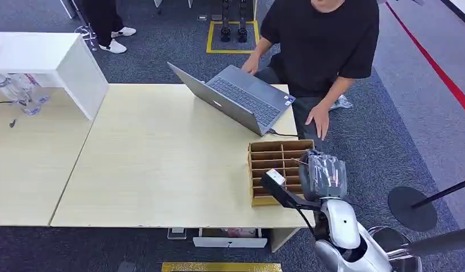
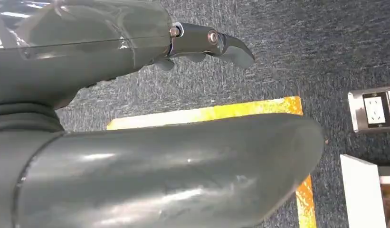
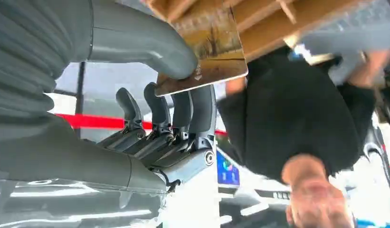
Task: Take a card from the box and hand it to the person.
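A wooden box (image 1: 273,154) with several compartments stands at the table's near right corner. My right hand (image 1: 324,174) hovers over its right side. In the right wrist view, my right hand (image 3: 174,109) pinches a brownish card (image 3: 209,50) between the thick thumb and the dark fingers (image 3: 197,107). The card's far end is clear of the box's dividers (image 3: 259,19). A person in a black shirt (image 1: 326,39) sits beyond the box, one hand (image 1: 319,120) hanging by the table's edge. My left hand (image 2: 150,161) hangs above the carpet with nothing in it and its fingers apart.
An open grey laptop (image 1: 241,96) sits behind the box, with the person's other hand on it. A white cabinet (image 1: 48,59) stands at the far left. A black stand base (image 1: 412,208) and a red floor line (image 1: 439,68) are to my right.
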Robot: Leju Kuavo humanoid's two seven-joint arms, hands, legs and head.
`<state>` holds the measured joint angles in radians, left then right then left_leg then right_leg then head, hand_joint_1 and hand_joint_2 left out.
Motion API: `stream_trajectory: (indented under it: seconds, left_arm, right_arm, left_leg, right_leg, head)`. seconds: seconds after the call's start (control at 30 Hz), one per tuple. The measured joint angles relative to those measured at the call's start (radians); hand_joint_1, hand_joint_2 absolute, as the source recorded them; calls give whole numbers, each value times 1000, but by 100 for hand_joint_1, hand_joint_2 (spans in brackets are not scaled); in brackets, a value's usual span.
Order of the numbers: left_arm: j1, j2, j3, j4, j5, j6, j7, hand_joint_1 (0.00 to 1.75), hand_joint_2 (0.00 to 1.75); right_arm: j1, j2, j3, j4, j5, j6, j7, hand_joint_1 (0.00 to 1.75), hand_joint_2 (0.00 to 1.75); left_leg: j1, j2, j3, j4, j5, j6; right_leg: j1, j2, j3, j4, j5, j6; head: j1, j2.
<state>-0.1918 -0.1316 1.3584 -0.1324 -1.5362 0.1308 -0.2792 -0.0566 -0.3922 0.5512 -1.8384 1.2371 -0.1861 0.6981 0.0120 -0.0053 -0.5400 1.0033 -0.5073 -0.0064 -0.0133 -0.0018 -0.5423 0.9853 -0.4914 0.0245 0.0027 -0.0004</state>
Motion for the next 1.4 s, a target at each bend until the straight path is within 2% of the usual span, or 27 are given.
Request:
stream_trajectory:
  seconds: [0.3,0.37,0.47,0.53,0.63,0.77,0.93,1.0,1.17,1.4]
  left_arm:
    - [0,-2,0,0,0,0,0,0,0]
    - [-1,-2,0,0,0,0,1,0,0]
    - [-1,-4,-1,0,0,-1,3,0,0]
    - [-2,-6,-2,0,0,-3,4,0,0]
    - [-5,-8,-3,0,0,-5,8,0,0]
    - [-12,-8,-7,0,0,-6,23,0,0]
    - [-16,-8,-18,0,0,-6,26,0,0]
    - [-18,-8,-26,0,0,-6,32,0,0]
    - [-20,-10,-37,0,0,-8,35,0,0]
    - [-24,-11,-47,0,0,-9,37,0,0]
  right_arm:
    - [-8,-24,-12,-103,27,46,0,131,175]
    - [-10,-28,-12,-113,30,55,0,138,175]
    - [-14,-32,-18,-121,33,64,0,131,175]
    - [-16,-36,-26,-121,35,68,0,124,175]
    - [-27,-44,-40,-120,29,72,0,133,175]
    - [-49,-59,-58,-112,15,84,0,127,175]
    - [-68,-70,-71,-104,48,85,1,131,175]
    - [-77,-71,-72,-96,68,85,1,140,175]
    - [-98,-71,-79,-79,65,82,1,133,175]
    - [-121,-71,-92,-54,46,68,1,136,175]
  left_leg:
    - [0,0,0,0,0,0]
    - [0,0,0,0,0,0]
    - [0,0,0,0,0,0]
    - [0,0,0,0,0,0]
    - [0,0,0,0,0,0]
    - [0,0,0,0,0,0]
    - [0,0,0,0,0,0]
    - [0,0,0,0,0,0]
    - [0,0,0,0,0,0]
    - [0,0,0,0,0,0]
  right_leg:
    - [0,0,0,0,0,0]
    - [0,0,0,0,0,0]
    - [0,0,0,0,0,0]
    - [0,0,0,0,0,0]
    - [0,0,0,0,0,0]
    - [0,0,0,0,0,0]
    - [0,0,0,0,0,0]
    - [0,0,0,0,0,0]
    - [0,0,0,0,0,0]
    - [0,0,0,0,0,0]
  head:
    - [0,0]
    - [0,0]
    - [0,0]
    - [0,0]
    - [0,0]
    - [0,0]
    - [0,0]
    - [0,0]
    - [0,0]
    - [0,0]
